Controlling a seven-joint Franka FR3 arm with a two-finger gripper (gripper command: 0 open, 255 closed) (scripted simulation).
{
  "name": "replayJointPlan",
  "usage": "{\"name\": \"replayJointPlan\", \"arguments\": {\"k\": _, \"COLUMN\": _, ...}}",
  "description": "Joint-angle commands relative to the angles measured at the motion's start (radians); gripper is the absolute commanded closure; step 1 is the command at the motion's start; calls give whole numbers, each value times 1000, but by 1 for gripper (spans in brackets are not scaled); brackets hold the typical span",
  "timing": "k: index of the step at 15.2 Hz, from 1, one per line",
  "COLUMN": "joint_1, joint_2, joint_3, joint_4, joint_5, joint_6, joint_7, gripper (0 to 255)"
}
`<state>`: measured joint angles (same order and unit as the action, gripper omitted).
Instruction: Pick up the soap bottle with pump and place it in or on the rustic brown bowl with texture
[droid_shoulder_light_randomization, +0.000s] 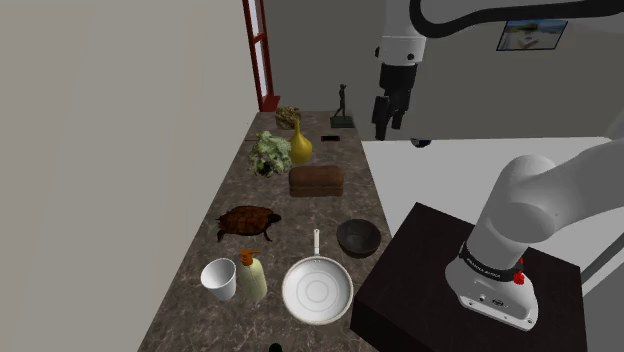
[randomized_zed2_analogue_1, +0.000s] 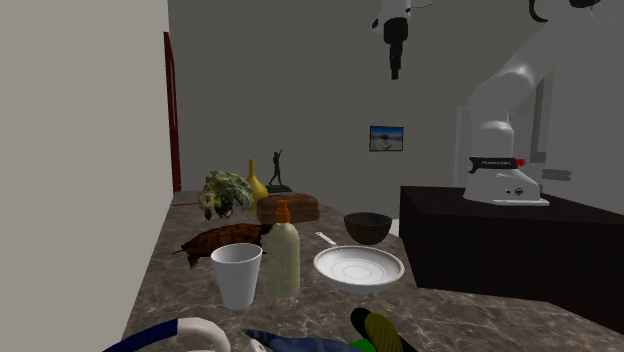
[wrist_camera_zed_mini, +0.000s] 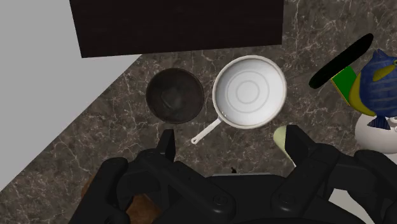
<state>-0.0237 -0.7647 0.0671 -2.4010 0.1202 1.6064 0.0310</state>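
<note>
Countertop scene, arm raised. The all-black two-finger gripper hangs high above the near part of the dark veined marble countertop, well clear of every object. In the wrist view its fingers stand wide apart with nothing between them, so the pincer is open and unloaded.

The pale green soap bottle with an orange pump stands upright near the counter's near end. It is just beside a plain white cup on the shoulder view's left and a round white frying pan on its right. A pale sliver by one fingertip in the wrist view may be this bottle, though too little shows to be sure.

The dark brown, rough-surfaced round bowl sits upright beyond the pan, close to the pan's handle and near the black box stand. It holds nothing and is apart from the bottle.

Farther along the counter are a brown turtle figure, a brown loaf-shaped block and a yellow narrow-necked vase.
</note>
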Motion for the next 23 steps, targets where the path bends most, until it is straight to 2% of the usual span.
{"name": "replayJointPlan", "arguments": {"k": 1, "joint_1": 0, "joint_2": 0, "joint_3": 0, "joint_4": 0, "joint_5": 0, "joint_6": 0, "joint_7": 0, "gripper": 0}}
{"name": "replayJointPlan", "arguments": {"k": 7, "joint_1": 26, "joint_2": 151, "joint_3": 92, "joint_4": -21, "joint_5": 38, "joint_6": 176, "joint_7": 68, "gripper": 0}}
{"name": "replayJointPlan", "arguments": {"k": 13, "joint_1": 42, "joint_2": 342, "joint_3": 180, "joint_4": 8, "joint_5": 47, "joint_6": 342, "joint_7": 143, "gripper": 0}}
{"name": "replayJointPlan", "arguments": {"k": 18, "joint_1": 48, "joint_2": 524, "joint_3": 247, "joint_4": 68, "joint_5": 18, "joint_6": 462, "joint_7": 218, "gripper": 0}}
{"name": "replayJointPlan", "arguments": {"k": 23, "joint_1": 58, "joint_2": 721, "joint_3": 298, "joint_4": 160, "joint_5": -52, "joint_6": 558, "joint_7": 311, "gripper": 0}}
